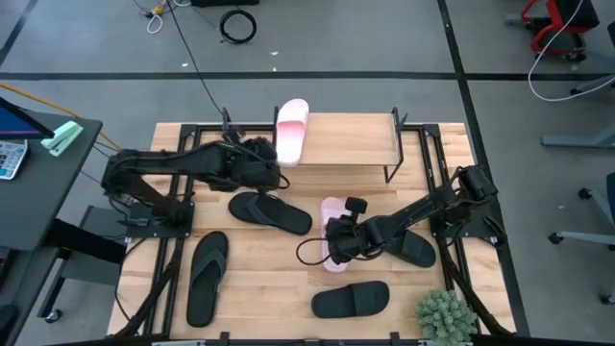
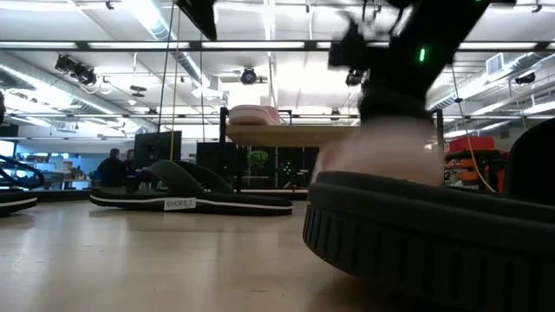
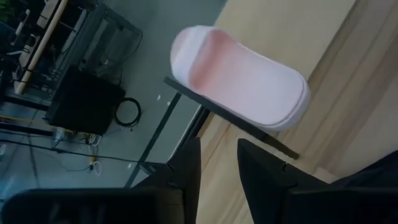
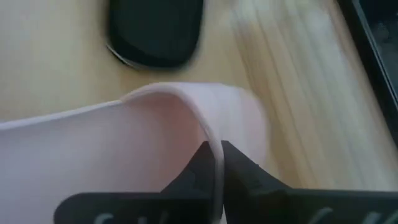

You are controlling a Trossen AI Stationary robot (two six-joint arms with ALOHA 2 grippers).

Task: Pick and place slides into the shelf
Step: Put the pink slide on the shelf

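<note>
One pink-and-white slide (image 1: 291,130) lies on the top board at the left end of the shelf (image 1: 351,144), its toe past the far edge; the left wrist view shows this slide (image 3: 239,84) too. My left gripper (image 1: 272,176) hovers just near of it, open and empty (image 3: 219,168). My right gripper (image 1: 336,242) is shut on the second pink slide (image 1: 332,231) at mid-table. Around it lie a black wide-strap slide (image 1: 269,211), two black flip-flops and another black slide (image 1: 351,300) under the right arm. My right gripper pinches the second pink slide's strap at its edge (image 4: 211,140), the thin rim running between the two fingers. The fingers come slanting down from the table's right. Whether the sole rests on the table cannot be told.
A small potted plant (image 1: 447,317) stands at the table's near right corner. The shelf's top board is bare to the right of the pink slide. In the low view a black slide (image 2: 434,234) fills the foreground, and people sit in the room behind.
</note>
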